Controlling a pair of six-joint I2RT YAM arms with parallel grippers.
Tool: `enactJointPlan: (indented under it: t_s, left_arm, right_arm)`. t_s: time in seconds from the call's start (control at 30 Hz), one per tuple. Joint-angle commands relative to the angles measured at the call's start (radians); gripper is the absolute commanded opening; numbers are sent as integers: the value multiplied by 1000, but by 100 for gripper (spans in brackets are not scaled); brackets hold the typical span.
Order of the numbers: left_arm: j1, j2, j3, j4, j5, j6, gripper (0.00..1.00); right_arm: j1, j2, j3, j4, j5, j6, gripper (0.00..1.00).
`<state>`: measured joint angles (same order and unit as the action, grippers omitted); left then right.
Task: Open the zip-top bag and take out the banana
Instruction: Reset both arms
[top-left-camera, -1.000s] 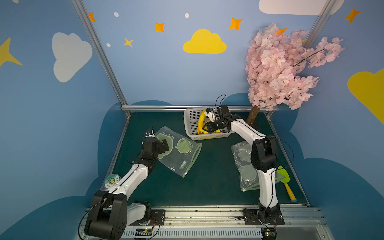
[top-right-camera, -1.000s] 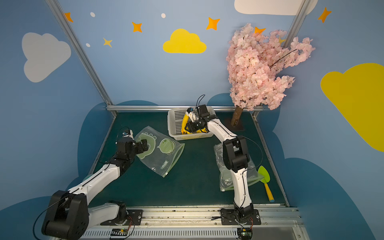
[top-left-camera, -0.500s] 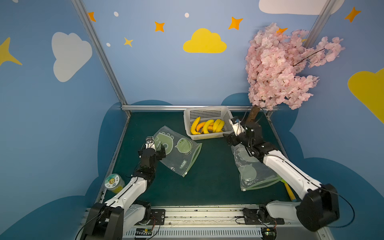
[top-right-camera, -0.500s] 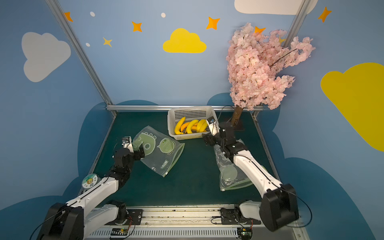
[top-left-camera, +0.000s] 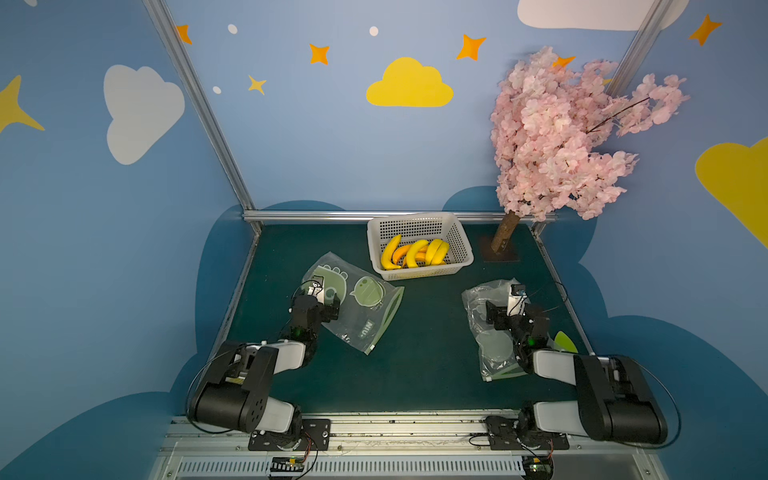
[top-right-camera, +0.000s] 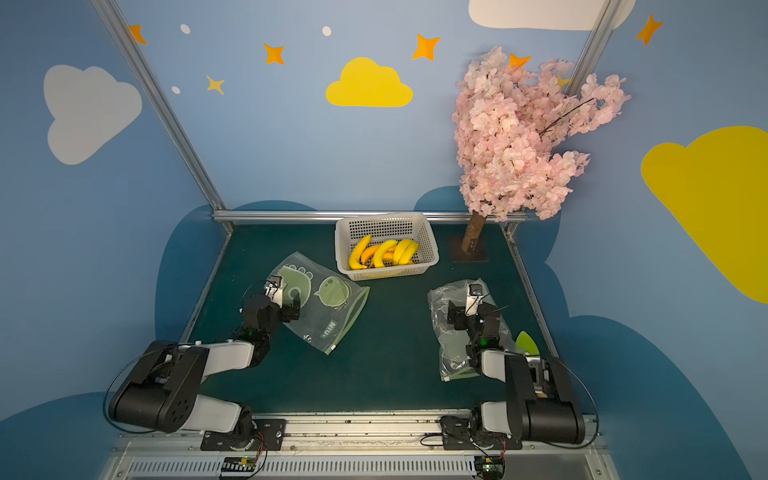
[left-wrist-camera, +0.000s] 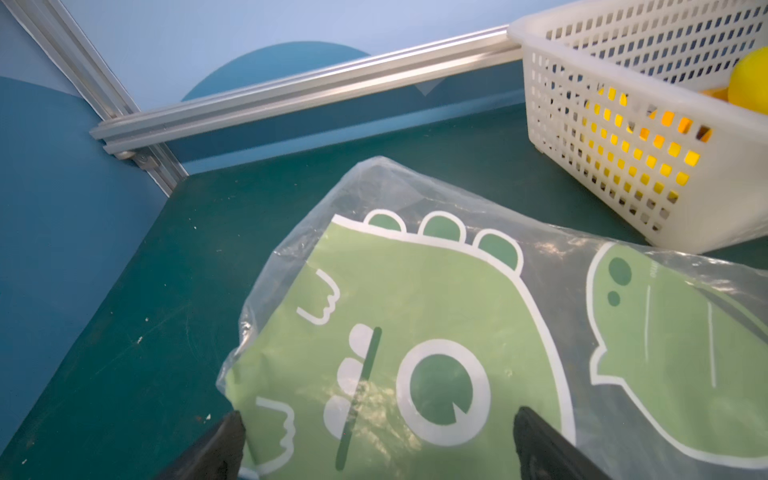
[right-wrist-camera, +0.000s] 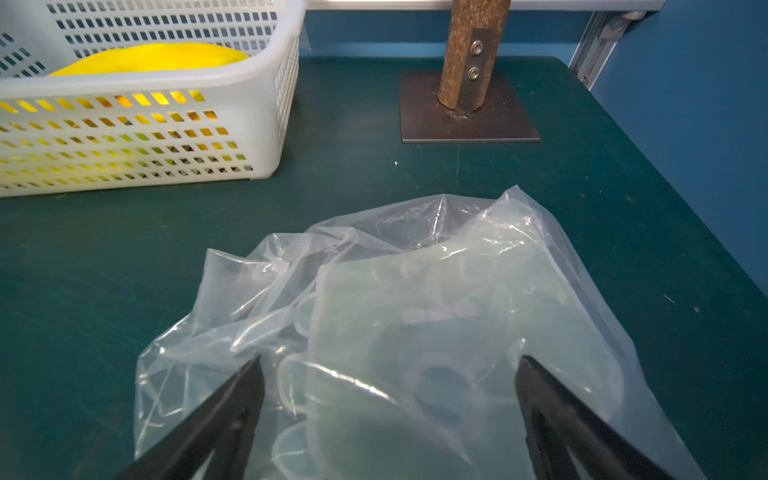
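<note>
A second ago the right arm was stretched out over the white basket (top-left-camera: 419, 220) with its fingers down among the fruit. Now it is folded back near its base, and the right gripper (top-left-camera: 496, 313) hangs over the crumpled clear bag (top-left-camera: 478, 332). The left arm has come down a little, and the left gripper (top-left-camera: 332, 305) sits over the near corner of the dinosaur-print zip-top bag (top-left-camera: 365, 307), which has not shifted.

In the right wrist view the right gripper (right-wrist-camera: 390, 365) has its fingers spread wide with nothing between them, only loose plastic (right-wrist-camera: 415, 311) beneath. In the left wrist view the left gripper (left-wrist-camera: 378, 419) is likewise spread and empty above the green print (left-wrist-camera: 415, 311).

Ahead of both grippers, between them and against the back rail, the basket holds a handful of yellow bananas (top-left-camera: 415, 253) lying side by side, shown in both top views (top-right-camera: 384, 251). The printed bag lies flat, and no fruit shows through it. The clear bag under the right gripper looks empty as well. Beyond the right gripper stands the trunk (right-wrist-camera: 469, 54) of the pink blossom tree (top-left-camera: 557, 133). A lime-green piece (top-left-camera: 565, 343) peeks out behind the right wrist.
</note>
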<state>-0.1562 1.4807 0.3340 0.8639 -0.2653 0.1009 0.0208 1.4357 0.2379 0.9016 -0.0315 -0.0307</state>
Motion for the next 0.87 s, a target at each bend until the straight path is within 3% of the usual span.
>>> enactJointPlan:
  t_s: [0.0,0.03,0.1,0.17,0.27,0.4,0.67,0.83]
  left_arm:
    - [58,21,-29,135,34,-46,100]
    - [92,30,-22,98,85,-76,100]
    - [136,117,28,130,155,-91,100]
    - [162,48,67,-68,184,-123,100]
    - [161,103,11,134,184,-106,100]
    - [162,81,38,47,275,-88,100]
    - [168,90,38,59,256,-100,100]
    - [168,91,37,59,256,-100,100]
  right_arm:
    - [-5,175,-42,443,44,57,94]
    - [-8,181,-50,462,40,56,94]
    - [-10,108,-17,288,52,67,94]
    - [-9,100,54,149,46,58,94]
    - [13,116,116,61,68,33,94]
    - [16,117,118,55,54,29,94]
    - [21,124,128,53,34,12,94]
    - [37,123,118,69,98,17,94]
